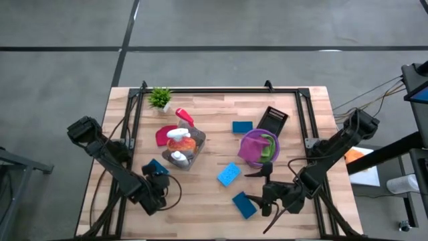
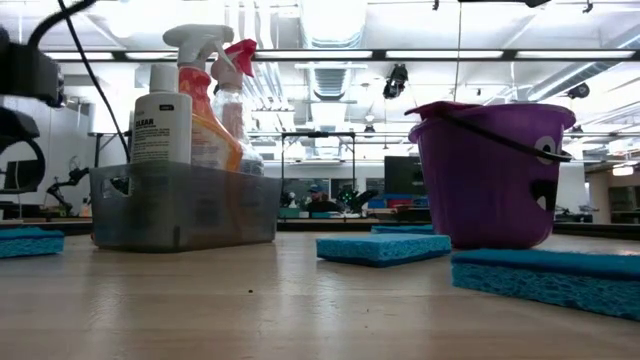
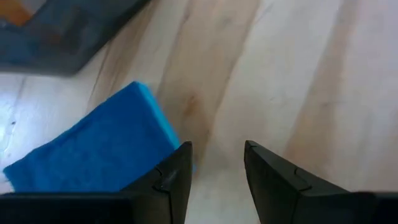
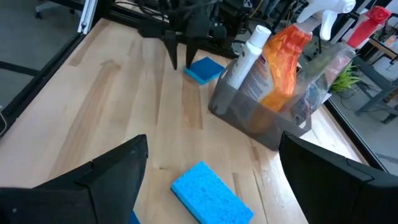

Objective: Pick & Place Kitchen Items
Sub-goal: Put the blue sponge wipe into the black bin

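My left gripper [image 1: 158, 177] points down at the near left of the table, open, with bare wood between its fingers [image 3: 217, 168]. A blue sponge [image 3: 93, 155] lies flat just beside one finger, on the side toward the grey caddy [image 1: 182, 150]. The caddy holds an orange spray bottle [image 4: 283, 59] and white-topped bottles. My right gripper [image 1: 257, 187] hovers wide open at the near right, above and between two blue sponges [image 1: 229, 174] [image 1: 244, 204]. A purple bucket [image 1: 259, 147] holds cloths. My left gripper has one finger [image 3: 171, 177] right at the sponge's near corner [image 3: 177, 144]. Whether the finger touches it, I cannot tell. Nothing is between the fingers.
A fourth blue sponge [image 1: 242, 126] and a black grater-like piece [image 1: 273, 118] lie toward the far right. A small potted plant [image 1: 160, 98] stands at the far left, with a red cloth [image 1: 163, 136] by the caddy. A black frame [image 1: 221, 90] rims the table.
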Motion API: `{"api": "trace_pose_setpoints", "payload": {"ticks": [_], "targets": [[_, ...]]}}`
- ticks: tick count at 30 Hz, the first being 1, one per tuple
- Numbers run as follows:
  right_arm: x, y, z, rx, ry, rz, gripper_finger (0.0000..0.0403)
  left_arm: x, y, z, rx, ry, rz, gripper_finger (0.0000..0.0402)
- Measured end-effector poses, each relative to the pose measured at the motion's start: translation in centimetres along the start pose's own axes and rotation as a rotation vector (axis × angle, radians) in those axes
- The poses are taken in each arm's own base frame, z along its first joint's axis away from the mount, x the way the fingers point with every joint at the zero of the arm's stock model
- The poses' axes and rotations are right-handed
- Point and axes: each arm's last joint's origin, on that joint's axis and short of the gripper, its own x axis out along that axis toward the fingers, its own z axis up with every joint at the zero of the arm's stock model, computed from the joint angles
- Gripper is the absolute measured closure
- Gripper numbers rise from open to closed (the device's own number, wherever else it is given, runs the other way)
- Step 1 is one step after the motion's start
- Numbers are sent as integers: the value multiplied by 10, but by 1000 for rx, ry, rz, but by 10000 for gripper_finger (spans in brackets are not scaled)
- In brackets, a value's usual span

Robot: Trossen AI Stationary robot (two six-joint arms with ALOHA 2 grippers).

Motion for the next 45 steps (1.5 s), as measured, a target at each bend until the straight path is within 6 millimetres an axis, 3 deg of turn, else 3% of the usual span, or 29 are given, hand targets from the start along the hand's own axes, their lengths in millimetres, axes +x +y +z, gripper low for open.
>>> {"api": "trace_pose_setpoints", "payload": {"ticks": [13, 18, 23, 31, 35, 45], "targets": [[0, 0, 0, 10, 0, 0, 48, 16, 15, -13, -77, 46, 48, 259], [0, 0, 0, 11, 0, 0, 48, 8, 6, -7, -41, 91, -5, 300], [0, 0, 0, 10, 0, 0, 48, -12, -10, 7, 22, 49, -85, 339], [0, 0, -1, 16, 4, 2, 48, -9, 1, 6, 122, -1, 35, 343], [0, 0, -1, 11, 10, 1, 48, -2, 9, 1, 101, 20, 85, 311], [0, 0, -1, 11, 10, 1, 48, 11, 22, -7, 46, 38, 139, 141]]}}
